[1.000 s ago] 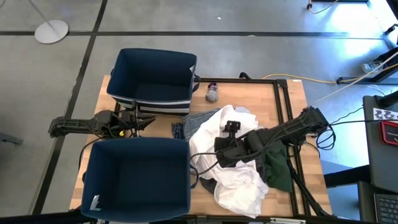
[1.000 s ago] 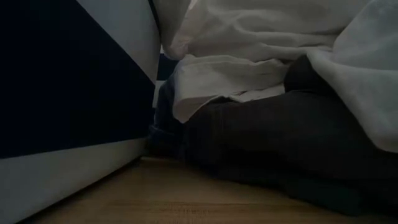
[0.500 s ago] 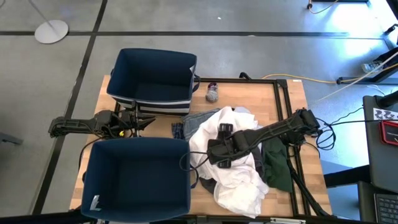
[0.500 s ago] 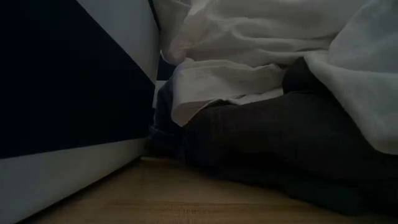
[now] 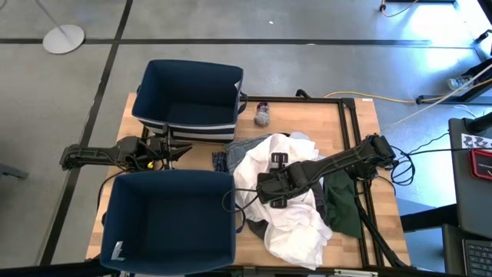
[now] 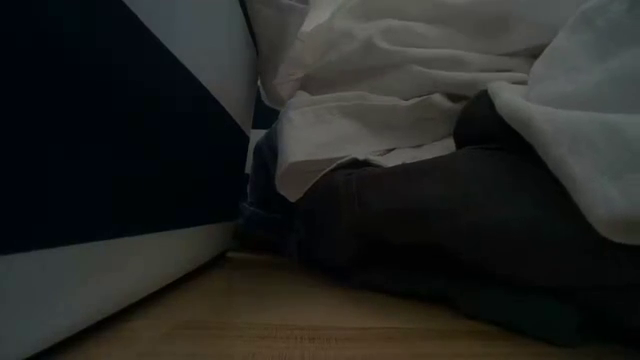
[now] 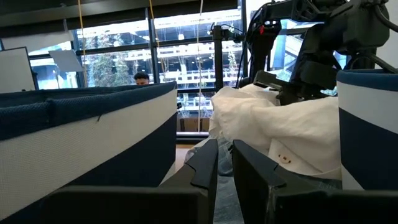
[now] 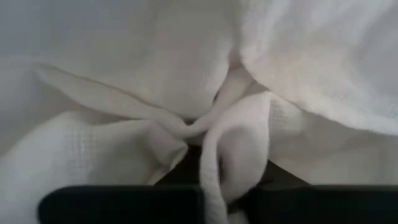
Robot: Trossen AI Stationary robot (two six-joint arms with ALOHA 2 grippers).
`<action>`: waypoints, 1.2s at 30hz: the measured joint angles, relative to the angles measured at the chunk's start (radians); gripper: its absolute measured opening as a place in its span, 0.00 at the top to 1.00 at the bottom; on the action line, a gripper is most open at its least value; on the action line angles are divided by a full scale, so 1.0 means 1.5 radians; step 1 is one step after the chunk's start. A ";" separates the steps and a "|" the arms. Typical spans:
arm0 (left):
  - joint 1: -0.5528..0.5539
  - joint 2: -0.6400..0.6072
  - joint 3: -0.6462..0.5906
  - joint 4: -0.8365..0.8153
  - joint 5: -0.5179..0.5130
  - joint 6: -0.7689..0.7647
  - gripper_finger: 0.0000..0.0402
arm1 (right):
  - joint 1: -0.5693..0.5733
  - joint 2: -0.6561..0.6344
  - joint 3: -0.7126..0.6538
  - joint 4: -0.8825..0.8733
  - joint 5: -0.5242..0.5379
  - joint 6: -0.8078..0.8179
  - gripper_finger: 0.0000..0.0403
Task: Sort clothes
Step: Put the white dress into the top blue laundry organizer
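Right gripper [image 5: 265, 192] down on the heaped white cotton garment [image 5: 288, 223], jaws pinched on a gathered fold of that cloth, seen bunched between them in the right wrist view. Just behind the jaws, a dark green garment [image 5: 344, 208]; under the white heap, a dark grey garment [image 6: 430, 230] pressed to the wooden table [image 5: 338, 115]; beyond the jaws, grey-blue cloth [image 5: 244, 148] peeking out, and well apart, a small grey-purple sock [image 5: 262, 116] lying alone near the far navy fabric bin [image 5: 191, 96]. Near navy fabric bin [image 5: 169, 219] just beside the jaws. Left gripper [image 5: 175, 150] parked between the two bins, jaws closed on nothing. Both bins apparently bare inside, so sorting judged barely begun: first garment gripped but not lifted, whole pile and sock left to place.
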 joint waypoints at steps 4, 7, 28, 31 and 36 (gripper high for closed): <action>0.000 0.000 0.000 0.000 0.000 0.000 0.90 | 0.001 -0.007 0.003 -0.034 0.040 -0.015 0.93; 0.000 0.000 0.000 0.000 0.000 0.000 0.90 | 0.000 -0.022 0.018 -0.046 0.051 -0.015 0.97; 0.000 0.000 0.000 -0.009 0.000 0.001 0.90 | 0.000 -0.032 0.323 -0.140 0.304 -0.106 0.96; 0.000 0.000 0.000 -0.009 0.000 0.001 0.90 | 0.000 -0.032 0.352 -0.134 0.376 -0.144 0.97; 0.000 0.000 0.000 -0.009 0.000 0.001 0.90 | -0.005 -0.032 0.396 -0.115 0.465 -0.215 0.95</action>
